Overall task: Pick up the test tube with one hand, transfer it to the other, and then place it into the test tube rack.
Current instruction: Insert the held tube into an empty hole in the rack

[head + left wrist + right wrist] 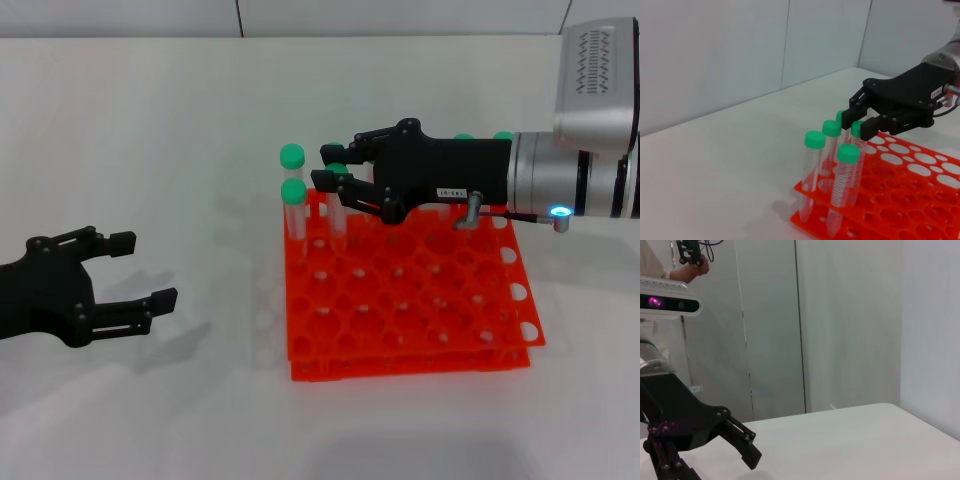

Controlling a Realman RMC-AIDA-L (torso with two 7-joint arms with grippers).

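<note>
While the left hand (125, 270) waits with its fingers spread, low over the white worktop (200, 150) and well apart from the rack (410, 310), the work sits farther off. Over the rack's far left corner the right hand (335, 170) reaches in sideways, its fingers closed around the green-capped tube (856, 150). That tube stands upright, its long axis vertical, its lower end already down in a hole beside four other tubes (811, 165). Letting go looks like the remaining step.
</note>
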